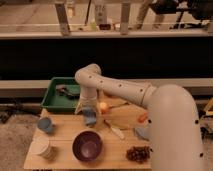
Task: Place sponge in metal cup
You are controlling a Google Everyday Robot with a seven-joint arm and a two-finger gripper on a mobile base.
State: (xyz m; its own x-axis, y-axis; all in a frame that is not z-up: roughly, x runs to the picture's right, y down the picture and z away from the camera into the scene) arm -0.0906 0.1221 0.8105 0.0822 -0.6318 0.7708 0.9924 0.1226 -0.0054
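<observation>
My gripper [87, 111] points down over the back left part of the wooden table [65, 161], at the end of the white arm [120, 90] that curves in from the right. A blue-grey sponge [90, 119] sits right under the gripper. I cannot tell whether it rests on the table or is lifted. The metal cup [45, 125], greyish blue, stands upright on the table to the left of the sponge, about two to three hand widths away from the gripper.
A green tray [54, 97] holding a dark object stands behind the gripper. An orange fruit [103, 106] lies just right of it. A purple bowl [87, 145], a white cup [42, 148], a white utensil [115, 130], a pine cone [138, 153] and an orange item [143, 118] are on the table.
</observation>
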